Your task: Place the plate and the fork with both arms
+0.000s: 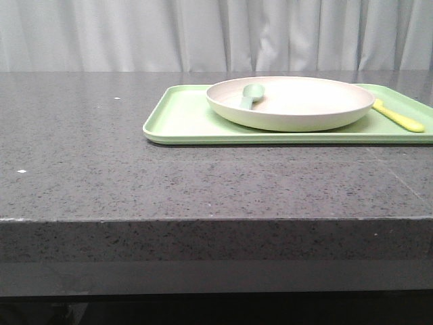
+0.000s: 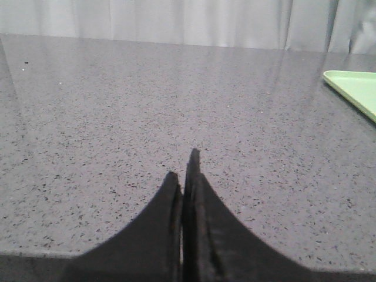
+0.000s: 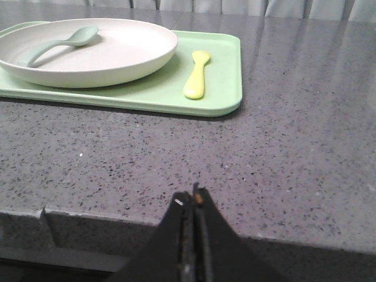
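The cream-white plate [image 1: 291, 103] [image 3: 88, 51] rests on a light-green tray [image 1: 183, 120] [image 3: 223, 76] at the back right of the table. A sage-green spoon [image 1: 250, 96] [image 3: 61, 44] lies inside the plate. The pale-yellow fork [image 1: 399, 116] [image 3: 197, 74] lies on the tray to the right of the plate. My left gripper [image 2: 185, 167] is shut and empty over bare tabletop, well left of the tray's corner [image 2: 355, 88]. My right gripper [image 3: 191, 197] is shut and empty at the table's front edge, short of the tray. Neither gripper shows in the front view.
The dark speckled stone table [image 1: 101, 169] has a thick front edge [image 1: 203, 240]. A white curtain [image 1: 135, 34] hangs behind it.
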Robot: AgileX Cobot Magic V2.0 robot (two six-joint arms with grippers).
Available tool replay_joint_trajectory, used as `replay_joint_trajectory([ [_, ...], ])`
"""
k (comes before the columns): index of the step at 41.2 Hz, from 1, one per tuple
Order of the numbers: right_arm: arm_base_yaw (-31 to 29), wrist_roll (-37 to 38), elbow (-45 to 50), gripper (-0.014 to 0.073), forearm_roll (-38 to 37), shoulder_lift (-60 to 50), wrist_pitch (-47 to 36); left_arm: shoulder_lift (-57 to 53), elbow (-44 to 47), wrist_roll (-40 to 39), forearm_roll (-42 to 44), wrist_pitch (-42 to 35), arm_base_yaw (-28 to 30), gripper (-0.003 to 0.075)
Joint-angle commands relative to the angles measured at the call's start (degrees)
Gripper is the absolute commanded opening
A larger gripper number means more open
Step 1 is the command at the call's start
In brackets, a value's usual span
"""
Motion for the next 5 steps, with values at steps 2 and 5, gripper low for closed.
replay_joint_trajectory([
  [2,-0.05,-0.46,-0.23,-0.0064,-0.56,-0.96,-4.14,-1.17,0.09,-0.40,-0.52,-5.15,0.09,-0.0018],
  [5,-0.05,-0.46,-0.23,-0.0064,-0.56,-0.96,-4.14,-1.17,0.09,-0.40,-0.52,-5.15,0.09,-0.0018],
])
